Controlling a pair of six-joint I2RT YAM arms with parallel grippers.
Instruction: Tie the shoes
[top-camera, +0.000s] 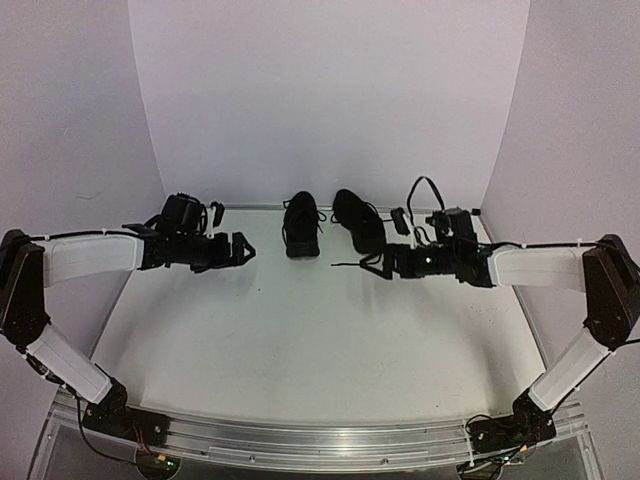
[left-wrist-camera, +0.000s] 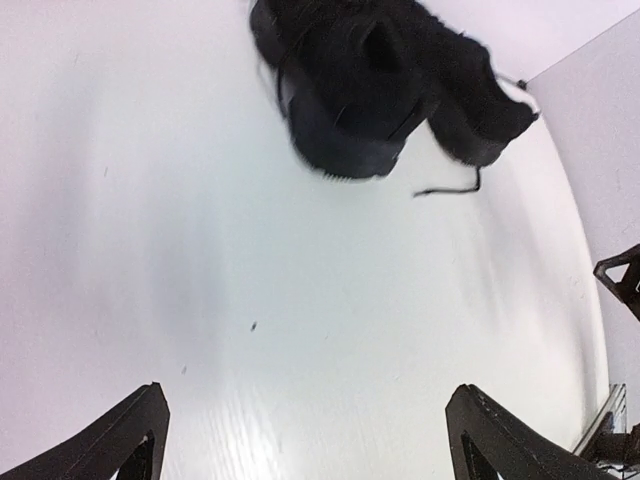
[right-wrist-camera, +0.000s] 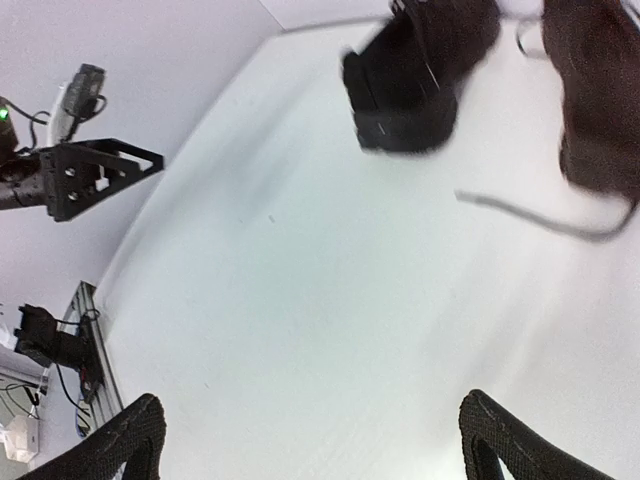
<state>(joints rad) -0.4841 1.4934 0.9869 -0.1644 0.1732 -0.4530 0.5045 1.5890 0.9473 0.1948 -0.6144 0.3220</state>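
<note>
The left-hand shoe (top-camera: 302, 228) and the right-hand shoe (top-camera: 358, 220), both black, sit side by side at the far middle of the white bench (top-camera: 300, 340). A loose lace (top-camera: 345, 264) trails from the right-hand shoe onto the bench. The left gripper (top-camera: 242, 249) hovers to the left of the pair, fingers spread wide and holding nothing. The right gripper (top-camera: 371, 265), also spread wide, hangs near that lace, just in front of the right-hand shoe.
</note>
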